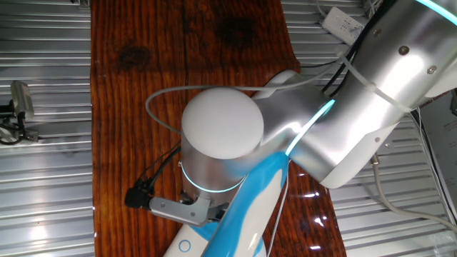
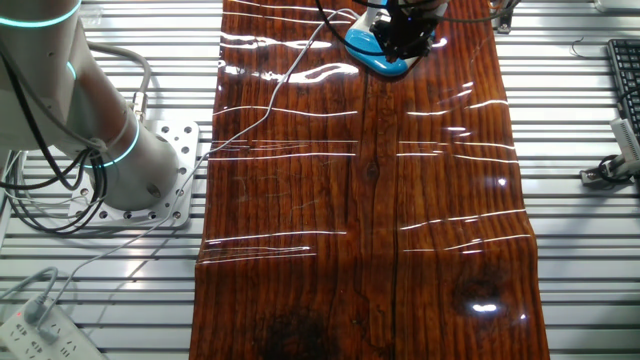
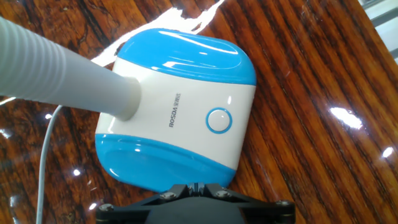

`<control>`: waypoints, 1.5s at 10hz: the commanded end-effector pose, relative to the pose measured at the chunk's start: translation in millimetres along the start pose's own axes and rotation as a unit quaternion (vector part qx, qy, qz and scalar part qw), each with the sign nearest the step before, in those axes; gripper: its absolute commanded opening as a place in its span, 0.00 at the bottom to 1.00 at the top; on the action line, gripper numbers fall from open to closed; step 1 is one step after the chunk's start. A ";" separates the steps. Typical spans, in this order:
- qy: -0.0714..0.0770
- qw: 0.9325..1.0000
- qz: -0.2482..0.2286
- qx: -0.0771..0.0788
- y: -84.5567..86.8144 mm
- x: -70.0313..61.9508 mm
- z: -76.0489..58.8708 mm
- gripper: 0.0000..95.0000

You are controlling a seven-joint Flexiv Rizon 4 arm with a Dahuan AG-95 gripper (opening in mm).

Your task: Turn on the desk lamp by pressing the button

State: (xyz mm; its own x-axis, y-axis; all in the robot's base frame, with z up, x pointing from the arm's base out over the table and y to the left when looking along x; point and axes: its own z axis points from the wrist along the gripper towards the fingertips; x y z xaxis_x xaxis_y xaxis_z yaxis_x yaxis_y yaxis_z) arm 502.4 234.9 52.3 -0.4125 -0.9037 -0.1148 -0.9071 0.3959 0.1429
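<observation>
Pincer (image 3: 198,186) state unclear, hovering beside desk lamp (image 3: 180,102); button (image 3: 218,121) unobstructed; cord (image 3: 45,155) nearby.

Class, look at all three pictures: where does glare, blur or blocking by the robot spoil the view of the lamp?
Hand view: sharp on the desk lamp base and its button, with white glare streaks on the table. One fixed view: the robot arm fills the frame, near and soft, hiding part of the lamp. The other fixed view: streaky reflections across the wood; the lamp is small at the far edge.
</observation>
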 end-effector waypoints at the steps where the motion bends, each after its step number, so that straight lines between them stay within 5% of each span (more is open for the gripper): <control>1: 0.001 1.000 -0.002 0.001 -0.2 0.2 -0.4 0.00; 15: -0.006 1.000 -0.006 0.001 -0.1 0.0 -0.6 0.00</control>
State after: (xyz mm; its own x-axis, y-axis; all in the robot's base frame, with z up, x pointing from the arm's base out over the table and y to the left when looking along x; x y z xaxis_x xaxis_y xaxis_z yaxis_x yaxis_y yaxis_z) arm 502.4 234.6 52.4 -0.4018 -0.9069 -0.1265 -0.9124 0.3849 0.1390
